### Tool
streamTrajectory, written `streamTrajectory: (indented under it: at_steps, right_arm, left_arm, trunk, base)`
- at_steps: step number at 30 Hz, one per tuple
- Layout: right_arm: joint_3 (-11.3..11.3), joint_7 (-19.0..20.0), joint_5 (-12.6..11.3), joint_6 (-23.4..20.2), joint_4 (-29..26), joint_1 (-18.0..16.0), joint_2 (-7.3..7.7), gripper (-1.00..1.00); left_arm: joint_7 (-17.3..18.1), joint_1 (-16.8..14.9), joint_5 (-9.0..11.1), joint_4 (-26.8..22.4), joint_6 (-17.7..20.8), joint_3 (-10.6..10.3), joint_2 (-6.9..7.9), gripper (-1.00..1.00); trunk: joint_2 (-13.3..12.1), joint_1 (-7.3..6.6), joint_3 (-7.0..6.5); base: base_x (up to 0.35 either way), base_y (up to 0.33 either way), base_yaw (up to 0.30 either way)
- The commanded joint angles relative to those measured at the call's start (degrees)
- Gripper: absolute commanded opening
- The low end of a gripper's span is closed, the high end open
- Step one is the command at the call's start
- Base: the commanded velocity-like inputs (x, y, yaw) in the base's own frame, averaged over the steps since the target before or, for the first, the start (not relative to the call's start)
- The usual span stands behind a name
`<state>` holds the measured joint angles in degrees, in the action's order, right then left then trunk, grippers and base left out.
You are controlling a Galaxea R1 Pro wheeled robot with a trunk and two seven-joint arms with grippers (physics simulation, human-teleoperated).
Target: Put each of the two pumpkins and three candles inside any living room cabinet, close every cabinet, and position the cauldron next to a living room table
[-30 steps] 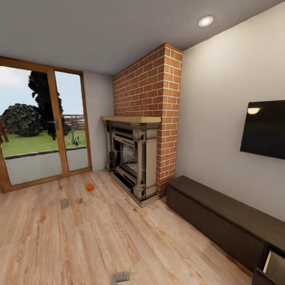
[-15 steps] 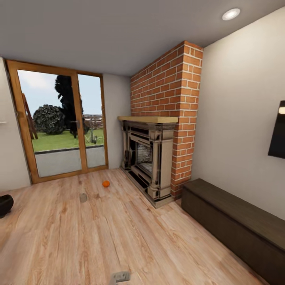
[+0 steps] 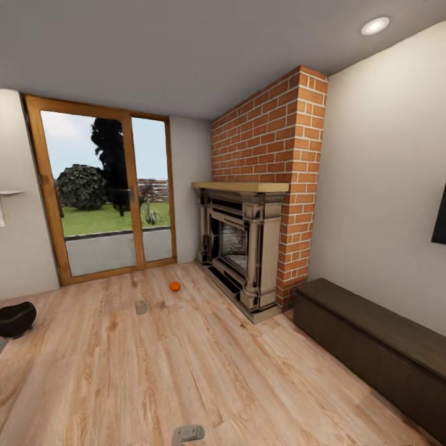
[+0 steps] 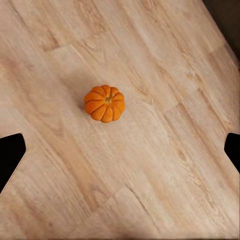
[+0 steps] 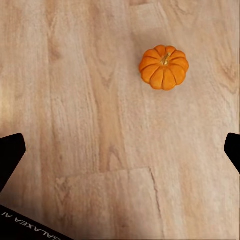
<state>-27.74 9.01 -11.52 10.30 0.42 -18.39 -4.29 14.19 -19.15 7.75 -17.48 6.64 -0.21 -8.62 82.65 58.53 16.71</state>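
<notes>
A small orange pumpkin lies on the plank floor in front of the fireplace, with a grey stubby candle a little nearer and to its left. The black cauldron sits on the floor at the left edge of the head view. The dark-brown cabinet runs along the right wall, its visible part closed. In the left wrist view a pumpkin lies on the floor beyond my open left gripper. The right wrist view also holds a pumpkin, beyond my open right gripper. Both grippers are empty.
The ornate fireplace under a red-brick chimney juts out between the glass doors and the cabinet. A dark TV edge shows on the right wall. A grey part of the robot sits at the bottom edge.
The head camera has swung left: the fireplace and cabinet slid right, the TV nearly left the picture, and the cauldron came into view at the left.
</notes>
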Motion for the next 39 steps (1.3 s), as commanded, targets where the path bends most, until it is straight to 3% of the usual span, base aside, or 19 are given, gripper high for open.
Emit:
streamTrajectory:
  at_steps: [1,14,26,39]
  right_arm:
    - [-0.4,0.2,-0.6,0.2,0.1,-0.1,-0.02,1.0]
    - [-0.4,0.2,-0.6,0.2,0.2,-0.1,-0.02,1.0]
    - [-0.4,0.2,-0.6,0.2,0.2,-0.1,-0.02,1.0]
    - [-0.4,0.2,-0.6,0.2,0.1,-0.1,0.07,1.0]
  left_arm:
    - [0.1,0.0,0.6,-0.1,0.5,0.0,0.01,1.0]
    - [0.1,0.0,0.5,-0.1,0.5,0.0,0.01,1.0]
    - [-0.2,0.0,0.5,-0.1,0.5,-0.1,-0.06,1.0]
    - [-0.3,0.0,0.5,-0.1,0.5,-0.1,-0.08,1.0]
  trunk:
    - [0.0,-0.01,0.07]
    - [0.0,-0.01,0.07]
    - [0.0,-0.01,0.07]
    - [0.0,-0.01,0.07]
  base:
    - [-0.1,0.279,0.0]
    - [-0.114,0.225,0.131]
    - [-0.055,0.019,0.259]
    - [-0.305,0.0,0.124]
